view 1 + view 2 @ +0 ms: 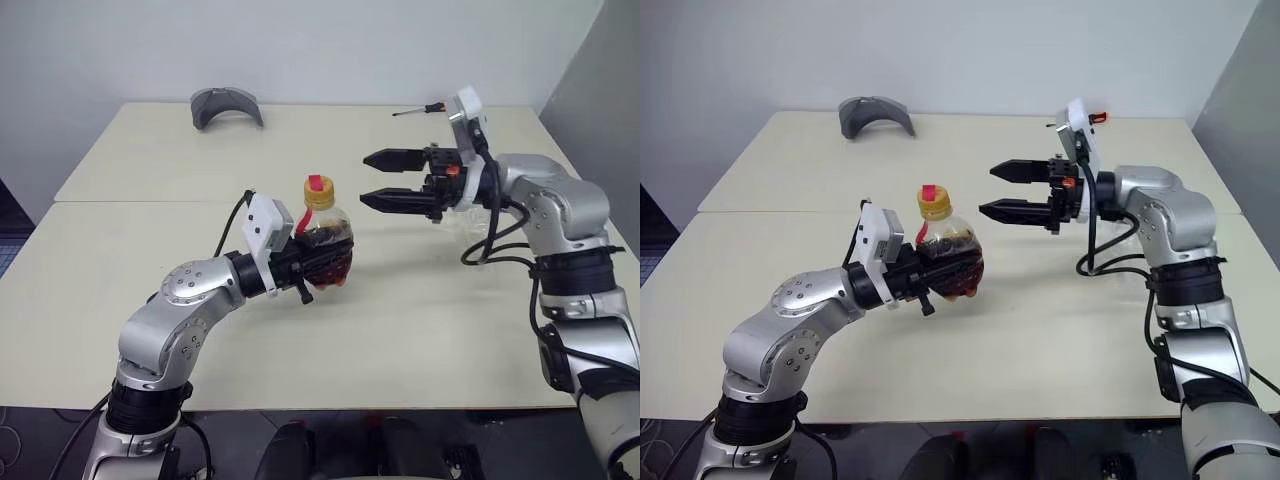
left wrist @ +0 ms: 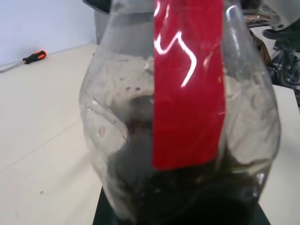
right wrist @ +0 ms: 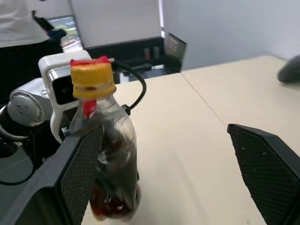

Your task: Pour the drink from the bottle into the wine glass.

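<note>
Left gripper [image 1: 325,262] jaws clamped on the bottle [image 1: 322,240] — upright above the worktop [image 1: 420,320], yellow cap [image 1: 318,193] on | right gripper [image 1: 382,180] jaws wide, empty, level with the cap — you approach sideways | wine glass [image 1: 480,225] barely discernible behind your right arm

Bottle [image 1: 322,235] upright in the left gripper [image 1: 325,262], above the table [image 1: 420,330]; right gripper [image 1: 385,180] just beyond and to its right. Screwdriver [image 1: 418,109] behind the right gripper; curved object [image 1: 226,106] far behind the left.
</note>
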Tool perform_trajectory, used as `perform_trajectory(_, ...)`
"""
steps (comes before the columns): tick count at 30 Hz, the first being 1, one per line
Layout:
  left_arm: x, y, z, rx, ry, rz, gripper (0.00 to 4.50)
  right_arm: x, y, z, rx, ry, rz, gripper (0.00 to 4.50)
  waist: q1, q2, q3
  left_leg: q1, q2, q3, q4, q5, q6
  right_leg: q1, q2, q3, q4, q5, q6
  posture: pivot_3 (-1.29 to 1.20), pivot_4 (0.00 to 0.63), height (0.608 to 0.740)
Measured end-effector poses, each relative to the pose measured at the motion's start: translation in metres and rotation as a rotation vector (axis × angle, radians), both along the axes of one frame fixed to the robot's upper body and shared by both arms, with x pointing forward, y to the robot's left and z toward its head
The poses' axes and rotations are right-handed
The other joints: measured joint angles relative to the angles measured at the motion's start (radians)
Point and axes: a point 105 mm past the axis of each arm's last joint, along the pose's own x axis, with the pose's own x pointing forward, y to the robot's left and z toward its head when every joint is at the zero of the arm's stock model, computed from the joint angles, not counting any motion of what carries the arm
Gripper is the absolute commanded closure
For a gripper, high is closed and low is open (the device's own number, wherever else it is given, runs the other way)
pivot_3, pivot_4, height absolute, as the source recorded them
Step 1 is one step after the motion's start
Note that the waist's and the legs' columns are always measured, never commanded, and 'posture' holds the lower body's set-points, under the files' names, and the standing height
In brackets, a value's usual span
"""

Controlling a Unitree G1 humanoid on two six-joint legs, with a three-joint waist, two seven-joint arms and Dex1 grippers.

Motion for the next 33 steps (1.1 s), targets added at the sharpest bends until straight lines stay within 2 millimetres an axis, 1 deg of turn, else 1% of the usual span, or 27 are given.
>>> perform_trajectory(1, 0.004, 0.001, 0.0, -0.001, 0.0, 0.016, 3.75, -0.001, -0.002, 0.001, 0.004, -0.001, -0.02, 0.0, -0.002, 0.0, 0.0, 0.0, 0.0, 0.0, 0.0, 0.0, 0.0, 0.0, 0.0, 0.0, 0.0, 0.0, 0.0, 0.0, 0.15, 0.74)
perform_trajectory(3, 0.019, 0.003, 0.002, -0.014, -0.011, 0.054, 3.75, -0.006, -0.004, 0.006, 0.029, -0.009, -0.058, 0.0, -0.001, 0.0, 0.0, 0.0, 0.0, 0.0, 0.0, 0.0, 0.0, 0.0, 0.0, 0.0, 0.001, 0.0, 0.0, 0.0, 0.15, 0.74)
perform_trajectory(5, 0.032, 0.004, 0.009, -0.026, -0.034, 0.083, 3.75, -0.01, -0.001, 0.012, 0.046, -0.024, -0.073, 0.0, -0.002, 0.0, 0.0, 0.0, 0.0, 0.0, 0.0, 0.0, 0.0, 0.0, 0.0, 0.0, 0.001, 0.0, 0.0, 0.0, 0.15, 0.74)
perform_trajectory(7, 0.04, 0.003, 0.016, -0.037, -0.066, 0.094, 3.75, -0.013, 0.004, 0.017, 0.062, -0.037, -0.08, 0.0, -0.003, 0.0, 0.0, 0.0, 0.0, 0.0, 0.0, 0.0, 0.0, 0.0, 0.0, 0.0, 0.001, 0.0, 0.0, 0.0, 0.15, 0.74)
perform_trajectory(10, 0.051, 0.001, 0.018, -0.043, -0.081, 0.101, 3.75, -0.014, 0.011, 0.018, 0.075, -0.04, -0.104, 0.0, -0.002, 0.0, 0.0, 0.0, 0.0, 0.001, 0.0, 0.002, -0.003, 0.0, 0.0, 0.0, 0.0, 0.0, 0.0, 0.0, 0.15, 0.74)
perform_trajectory(12, 0.059, 0.0, 0.014, -0.042, -0.078, 0.114, 3.75, -0.01, 0.019, 0.022, 0.114, -0.04, -0.143, 0.0, -0.003, 0.0, 0.0, 0.0, 0.0, 0.001, 0.0, 0.002, -0.003, 0.0, 0.0, 0.0, 0.0, 0.0, 0.0, 0.0, 0.15, 0.74)
perform_trajectory(14, 0.068, -0.005, 0.01, -0.05, -0.078, 0.118, 3.75, -0.006, 0.036, 0.022, 0.151, -0.032, -0.179, 0.0, -0.005, 0.0, 0.0, 0.0, 0.0, 0.0, 0.0, 0.002, -0.004, -0.001, 0.0, 0.0, 0.002, 0.0, 0.0, 0.0, 0.15, 0.74)
perform_trajectory(16, 0.069, -0.013, 0.009, -0.048, -0.091, 0.091, 3.75, -0.002, 0.05, 0.023, 0.145, -0.049, -0.223, 0.0, -0.004, 0.0, 0.0, 0.0, 0.0, 0.0, 0.0, 0.002, -0.004, -0.001, 0.0, 0.0, 0.002, 0.0, 0.0, 0.0, 0.15, 0.74)
perform_trajectory(17, 0.069, -0.016, 0.009, -0.041, -0.1, 0.076, 3.75, 0.001, 0.051, 0.026, 0.149, -0.068, -0.255, 0.0, -0.004, 0.0, 0.0, -0.001, 0.0, 0.0, 0.0, 0.002, -0.004, -0.001, 0.0, 0.0, 0.002, 0.0, 0.0, 0.0, 0.15, 0.74)
perform_trajectory(19, 0.068, -0.016, 0.009, -0.031, -0.116, 0.064, 3.75, 0.004, 0.051, 0.03, 0.16, -0.093, -0.295, 0.0, -0.004, 0.0, 0.0, -0.001, -0.001, 0.001, 0.0, 0.002, -0.004, -0.001, 0.0, 0.0, 0.0, 0.0, 0.0, 0.0, 0.15, 0.74)
perform_trajectory(25, 0.068, -0.015, 0.009, -0.017, -0.132, 0.048, 3.75, 0.008, 0.05, 0.032, 0.174, -0.107, -0.335, 0.0, -0.004, 0.0, 0.0, -0.001, 0.0, 0.001, 0.0, 0.002, -0.004, -0.001, 0.0, 0.0, 0.001, 0.0, 0.0, 0.0, 0.15, 0.74)
perform_trajectory(29, 0.067, -0.015, 0.009, -0.017, -0.133, 0.042, 3.75, 0.014, 0.048, 0.03, 0.162, -0.124, -0.367, 0.0, -0.005, 0.0, 0.0, 0.0, 0.0, 0.0, 0.0, 0.002, -0.004, -0.001, 0.0, 0.0, 0.002, 0.0, 0.0, 0.0, 0.15, 0.74)
perform_trajectory(33, 0.067, -0.015, 0.009, -0.017, -0.132, 0.04, 3.75, 0.014, 0.05, 0.03, 0.154, -0.147, -0.366, 0.0, -0.005, 0.0, 0.0, -0.001, 0.0, 0.001, 0.0, 0.002, -0.004, -0.001, 0.0, 0.0, 0.002, 0.0, 0.0, 0.0, 0.15, 0.74)
